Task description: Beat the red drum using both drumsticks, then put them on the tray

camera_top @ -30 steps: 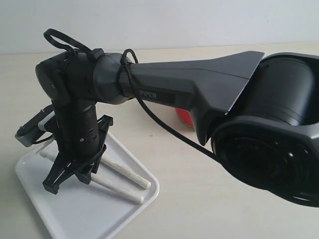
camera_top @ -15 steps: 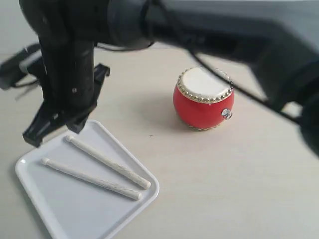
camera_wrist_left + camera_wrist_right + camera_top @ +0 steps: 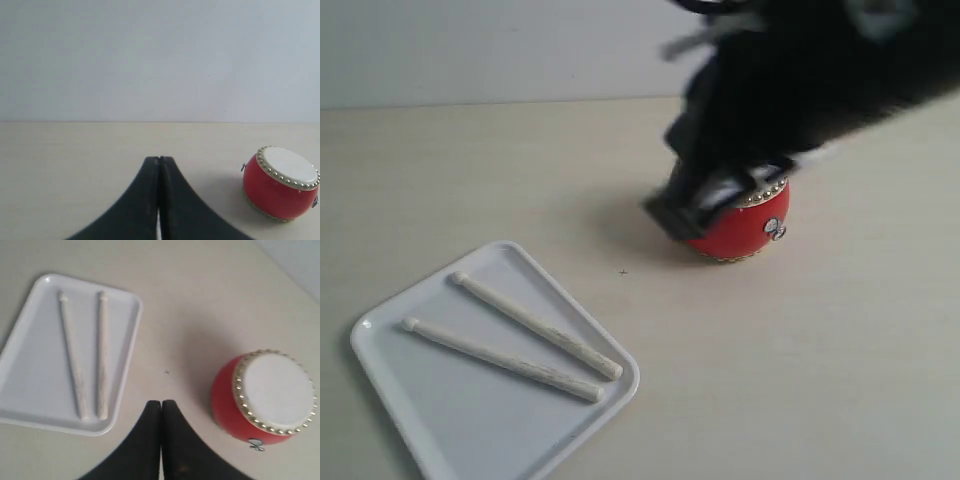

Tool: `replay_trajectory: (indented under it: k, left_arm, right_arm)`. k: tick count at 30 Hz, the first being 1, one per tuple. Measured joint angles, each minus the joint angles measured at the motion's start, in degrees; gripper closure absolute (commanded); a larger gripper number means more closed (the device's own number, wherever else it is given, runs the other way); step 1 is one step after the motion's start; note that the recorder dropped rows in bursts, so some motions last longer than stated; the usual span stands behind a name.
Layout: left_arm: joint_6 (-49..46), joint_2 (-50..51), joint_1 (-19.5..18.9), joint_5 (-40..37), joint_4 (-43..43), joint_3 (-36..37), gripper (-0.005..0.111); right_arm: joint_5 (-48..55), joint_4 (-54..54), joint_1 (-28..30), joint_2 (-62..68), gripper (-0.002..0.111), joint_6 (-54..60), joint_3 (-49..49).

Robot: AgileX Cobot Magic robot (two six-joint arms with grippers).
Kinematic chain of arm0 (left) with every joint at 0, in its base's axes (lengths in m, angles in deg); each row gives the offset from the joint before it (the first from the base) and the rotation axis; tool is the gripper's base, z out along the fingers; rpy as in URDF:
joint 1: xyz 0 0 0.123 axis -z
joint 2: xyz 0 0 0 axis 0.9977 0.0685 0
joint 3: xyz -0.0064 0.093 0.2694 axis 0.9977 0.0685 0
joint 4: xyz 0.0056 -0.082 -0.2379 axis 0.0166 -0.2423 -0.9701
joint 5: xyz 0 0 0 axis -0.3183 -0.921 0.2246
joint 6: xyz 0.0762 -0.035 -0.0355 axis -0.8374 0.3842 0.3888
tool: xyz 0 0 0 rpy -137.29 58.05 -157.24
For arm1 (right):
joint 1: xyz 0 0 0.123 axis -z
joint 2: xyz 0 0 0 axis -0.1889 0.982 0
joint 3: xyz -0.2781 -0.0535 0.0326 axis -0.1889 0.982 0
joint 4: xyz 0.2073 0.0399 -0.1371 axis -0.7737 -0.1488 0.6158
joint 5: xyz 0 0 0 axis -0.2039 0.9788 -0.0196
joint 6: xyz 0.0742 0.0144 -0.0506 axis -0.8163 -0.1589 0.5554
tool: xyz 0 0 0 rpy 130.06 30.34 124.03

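Lying side by side on white rectangular tray (image 3: 470, 420): two pale wooden drumsticks (image 3: 536, 325). Glossy red barrel drum (image 3: 745, 232) well apart. Left gripper (image 3: 159, 161), right gripper (image 3: 161, 404) clenched, empty.

The table (image 3: 840, 390) is pale beige, smooth and flat, and it fills most of the exterior view. Two things sit right on it. A white tray (image 3: 470, 425) with round corners and a low rim lies flat in the lower left of the frame, turned at a slant. A red drum (image 3: 745, 232) stands upright to the right of the middle, well apart from the tray. The right wrist view shows its cream top with gold studs all around. Between the two, on the bare table, is one tiny dark mark (image 3: 623, 271).
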Motion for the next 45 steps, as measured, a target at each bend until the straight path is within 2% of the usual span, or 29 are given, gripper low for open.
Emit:
replay_trajectory:
  k: [5, 7, 10, 15, 32, 37, 40, 43, 45]
  left_arm:
    - [0.00, 4.92, 0.00, 2.69, -0.11, 0.00, 0.107]
    - [0.00, 6.84, 0.00, 3.90, -0.11, 0.00, 0.107]
    - [0.00, 8.49, 0.00, 5.55, -0.11, 0.00, 0.107]
    - [0.00, 9.00, 0.00, 5.87, -0.11, 0.00, 0.107]
    - [0.00, 9.00, 0.00, 5.39, -0.11, 0.00, 0.107]
    - [1.07, 2.79, -3.84, 3.71, -0.11, 0.00, 0.107]
    - [4.88, -2.18, -9.05, 0.91, -0.58, 1.72, 0.107]
    - [7.71, -7.04, -14.94, 0.18, -0.66, 7.38, 0.107]
    - [8.34, -10.64, -18.06, 2.56, -0.78, 12.64, 0.107]
  right_arm:
    - [-14.24, 18.38, 0.00, -18.80, 0.108, -20.58, 21.30]
    - [-16.40, 25.45, 0.00, -24.90, 0.108, -27.77, 27.37]
    - [-16.65, 30.19, 0.00, -31.42, 0.108, -32.14, 32.29]
    - [-16.40, 32.13, 0.00, -36.52, 0.108, -33.88, 34.18]
    - [-16.75, 29.81, 0.00, -36.89, 0.108, -34.01, 34.18]
    - [-16.75, 29.69, 0.00, -36.89, 0.108, -34.01, 34.18]
    - [-16.75, 29.69, 0.00, -36.89, 0.108, -34.01, 34.18]
    - [-16.75, 29.58, 0.00, -36.89, 0.108, -34.01, 34.18]
    - [-16.75, 29.58, 0.00, -36.89, 0.108, -34.01, 34.18]
